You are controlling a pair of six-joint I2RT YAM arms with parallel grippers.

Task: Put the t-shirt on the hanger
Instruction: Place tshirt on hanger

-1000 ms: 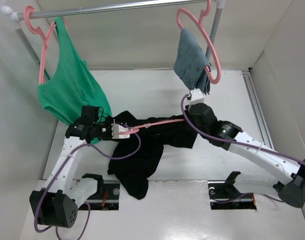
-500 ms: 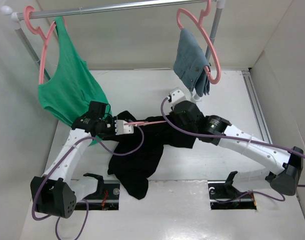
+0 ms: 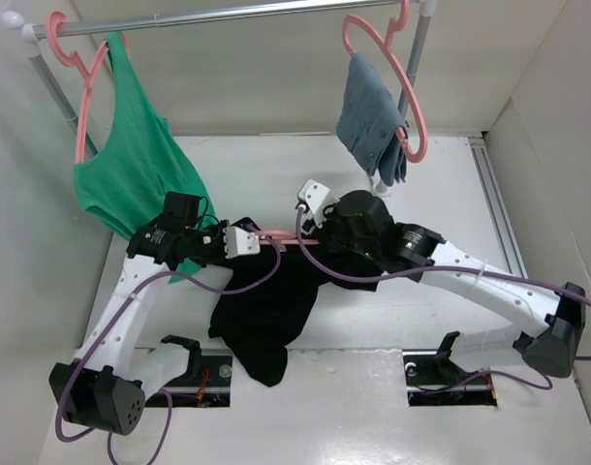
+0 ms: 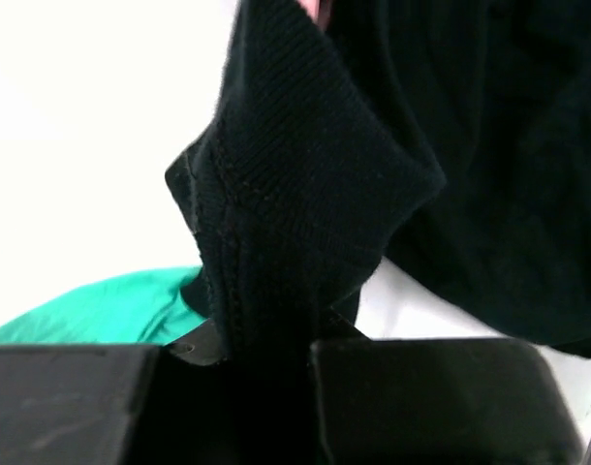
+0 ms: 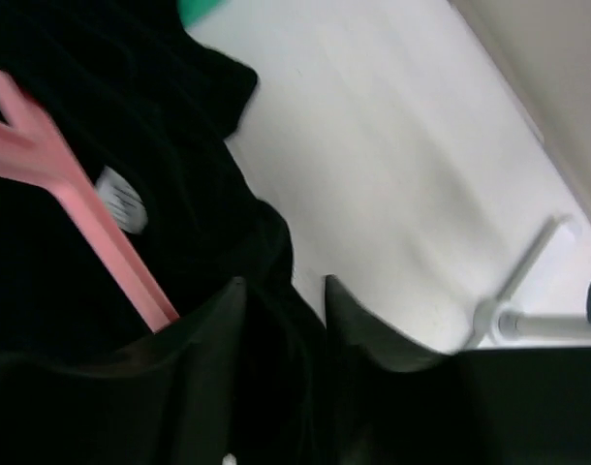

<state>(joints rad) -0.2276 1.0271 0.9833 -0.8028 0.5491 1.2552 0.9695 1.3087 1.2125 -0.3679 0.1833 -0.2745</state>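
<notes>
The t-shirt (image 3: 271, 310) lies bunched on the desk (image 3: 451, 184), left of its middle and trailing toward the near edge. The hanger (image 3: 276, 237) lies flat across its far part, running left to right, with only a short pink stretch showing between the two arms. In the right wrist view one pink arm of the hanger disappears under black cloth just beside the white neck label (image 5: 121, 199). I judge the threading begun but far from done: the cloth is crumpled, neither shoulder is seated, and most of the body hangs loose toward the near edge. Pulling the collar over the hanger and spreading the shoulders remain.

The left gripper (image 4: 235, 354) is clamped on a peaked fold of black cloth. Its arm bends in from the near-left corner, close by the hem of the green tank top (image 3: 131, 174). The right gripper (image 5: 286, 339) is narrow, with black cloth filling the gap and the pink arm ending against the outside of one finger. Its arm stretches long and low from the near-right corner.
</notes>
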